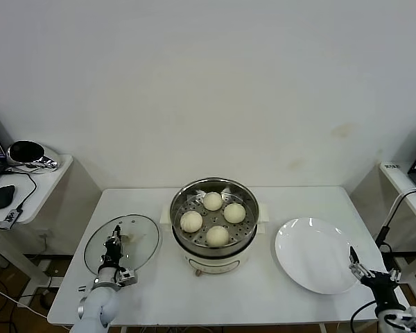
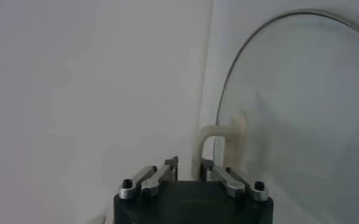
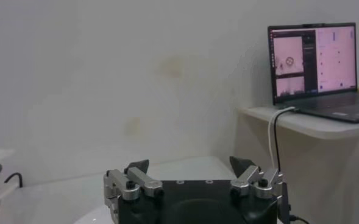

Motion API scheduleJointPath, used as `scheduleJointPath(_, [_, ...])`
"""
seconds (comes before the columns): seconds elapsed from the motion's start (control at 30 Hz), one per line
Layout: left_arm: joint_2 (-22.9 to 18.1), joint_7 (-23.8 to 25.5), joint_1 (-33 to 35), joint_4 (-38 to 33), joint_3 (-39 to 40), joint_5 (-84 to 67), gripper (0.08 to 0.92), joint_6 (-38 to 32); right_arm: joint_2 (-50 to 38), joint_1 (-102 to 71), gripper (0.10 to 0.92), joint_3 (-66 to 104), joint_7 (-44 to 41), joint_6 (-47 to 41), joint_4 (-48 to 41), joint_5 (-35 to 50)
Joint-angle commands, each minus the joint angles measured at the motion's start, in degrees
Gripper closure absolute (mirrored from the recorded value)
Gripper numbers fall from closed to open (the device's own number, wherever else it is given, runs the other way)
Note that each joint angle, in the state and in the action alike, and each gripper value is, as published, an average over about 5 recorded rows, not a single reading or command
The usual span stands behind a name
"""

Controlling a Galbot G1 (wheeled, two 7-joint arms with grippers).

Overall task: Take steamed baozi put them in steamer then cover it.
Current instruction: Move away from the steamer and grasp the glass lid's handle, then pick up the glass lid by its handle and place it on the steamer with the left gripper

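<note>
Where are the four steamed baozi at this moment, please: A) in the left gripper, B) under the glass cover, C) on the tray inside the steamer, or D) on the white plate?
C: all four baozi sit on the perforated tray of the open steamer.

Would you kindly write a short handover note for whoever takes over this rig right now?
Left gripper: closing on the cover's handle; the cover lies flat on the table, to the left of the steamer.
Right gripper: open, empty, parked at the table's front right corner, beside the white plate.
Steamer: mid-table, uncovered.
Baozi: all four sit on the steamer's tray; the plate is empty.
Done: loading the baozi.
Left: grasp the cover, lift it and set it on the steamer.
</note>
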Motion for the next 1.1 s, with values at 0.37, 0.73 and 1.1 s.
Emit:
scheduleJointPath(0.37, [1.45, 6.69, 8.57, -27.61, -0.9, 0.18, 0.871, 20.16, 0.78, 1.49, 0.203, 0.18, -0.13, -0.89, 0.82, 1.21])
scheduleJointPath(0.73, [2.5, 17.25, 7.08, -39.28, 4.84, 13.44, 0.871, 39.2, 1.34, 1.8, 0.203, 1.03, -0.22, -1.28, 1.31, 1.83])
scheduleJointPath(1.1, [-2.92, 25.85, -0.26, -40.73, 14.72, 21.36, 0.871, 39.47, 3.44, 1.94, 0.203, 0.06, -0.35, -1.16, 1.32, -0.38])
